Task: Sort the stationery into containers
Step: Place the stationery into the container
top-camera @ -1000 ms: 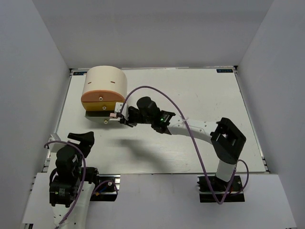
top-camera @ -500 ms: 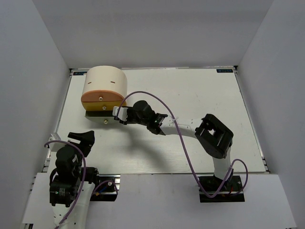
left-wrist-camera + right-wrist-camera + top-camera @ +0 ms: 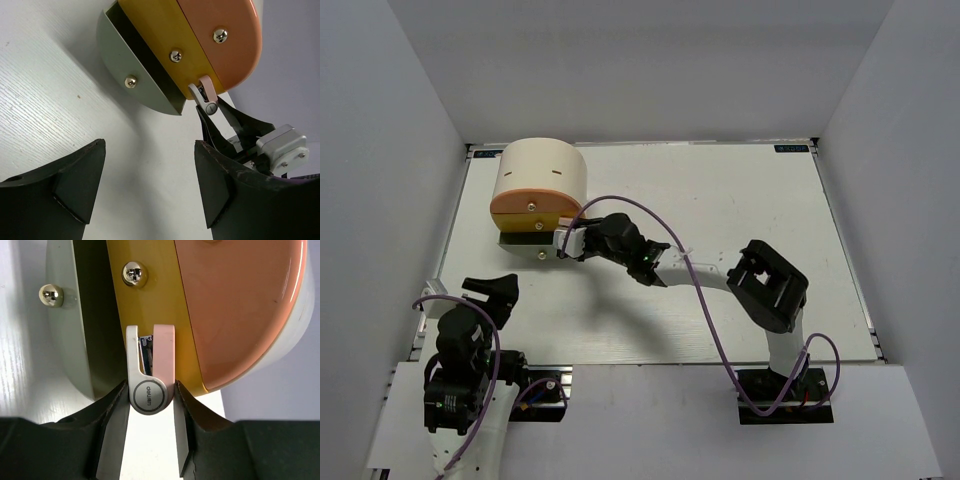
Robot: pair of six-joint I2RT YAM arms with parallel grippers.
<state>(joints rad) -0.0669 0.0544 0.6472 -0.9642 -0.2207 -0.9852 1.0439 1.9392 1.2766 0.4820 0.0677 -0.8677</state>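
The cream half-cylinder drawer box stands at the far left of the table. Its orange drawer and yellow drawer are shut; the pale bottom drawer is pulled out, leaving a dark gap. My right gripper is shut on the small grey-and-pink piece, held against the yellow drawer's front beside the gap. The piece also shows in the left wrist view. My left gripper is open and empty, raised near its base. No markers or pens are in view.
The right arm stretches across the table's middle with its purple cable looping over it. Grey walls enclose the white table on three sides.
My right gripper has carried the grey-and-pink piece a little farther back and closer to the drawer box, with the arm's elbow folding in. The left arm has not moved.
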